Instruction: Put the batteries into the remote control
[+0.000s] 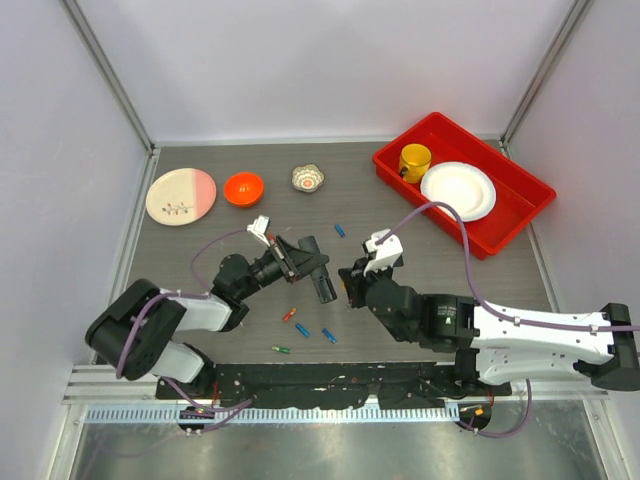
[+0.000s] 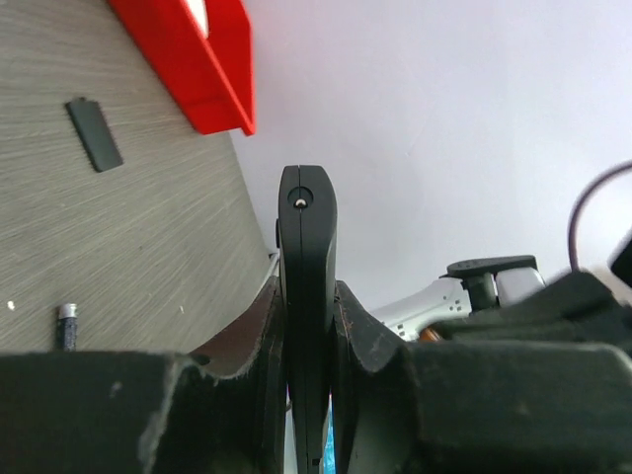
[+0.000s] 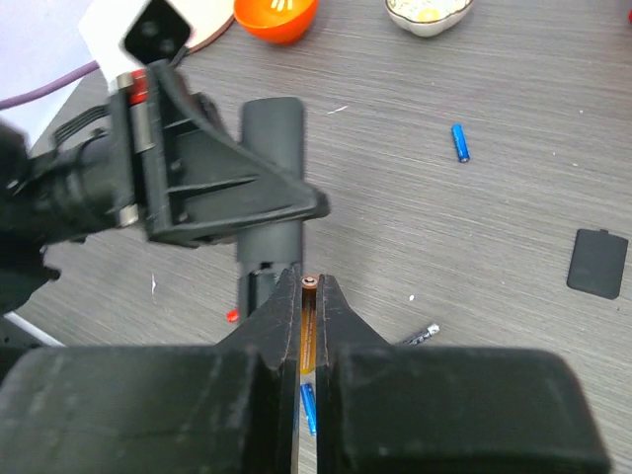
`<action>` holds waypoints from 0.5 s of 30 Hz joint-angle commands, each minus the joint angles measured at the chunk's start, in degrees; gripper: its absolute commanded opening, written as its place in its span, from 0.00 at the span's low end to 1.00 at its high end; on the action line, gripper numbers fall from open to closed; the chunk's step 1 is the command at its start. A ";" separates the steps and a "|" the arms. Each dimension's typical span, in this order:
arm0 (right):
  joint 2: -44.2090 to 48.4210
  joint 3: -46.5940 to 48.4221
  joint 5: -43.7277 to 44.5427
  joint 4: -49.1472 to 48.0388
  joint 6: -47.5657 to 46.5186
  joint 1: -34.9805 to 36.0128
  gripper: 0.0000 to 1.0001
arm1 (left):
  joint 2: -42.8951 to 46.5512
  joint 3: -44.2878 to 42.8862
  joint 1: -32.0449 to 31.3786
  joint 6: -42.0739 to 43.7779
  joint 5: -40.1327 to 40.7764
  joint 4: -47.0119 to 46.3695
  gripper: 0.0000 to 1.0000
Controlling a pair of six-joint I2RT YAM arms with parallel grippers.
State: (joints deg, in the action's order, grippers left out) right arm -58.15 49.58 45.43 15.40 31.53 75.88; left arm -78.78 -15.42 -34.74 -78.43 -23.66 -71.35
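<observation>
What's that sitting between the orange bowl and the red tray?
A small patterned bowl sits between the orange bowl and the red tray, clearest in the top view.

Table: grey, with fine wood-grain streaks. The remote control is plain black, and so is the small squarish cover.

Loose cells: we count three blue batteries, one orange-red battery, one green battery and one black battery.

The held battery looks orange with a coppery tip, though the black fingers of the right gripper hide most of it.

Tray: solid red. In it we see a yellow cup and a white plate.

The bowl is bright orange. The flat plate is cream with one pink side.

Right arm shell: white. Cables: lilac.
</observation>
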 commanded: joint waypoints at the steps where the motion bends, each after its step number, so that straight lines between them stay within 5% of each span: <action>1: 3.13 -2.99 7.12 -10.28 -5.59 3.31 0.01 | -4.53 -4.79 -1.29 -2.87 -0.60 -17.24 0.00; 15: 0.14 -7.48 7.83 -24.27 -13.07 4.46 0.01 | -4.89 -8.84 -1.38 -4.71 -1.92 -17.24 0.00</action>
State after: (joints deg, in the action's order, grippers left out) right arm -57.54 42.81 50.72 -1.37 20.51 79.88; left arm -84.12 -22.37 -36.01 -82.32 -24.18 -73.69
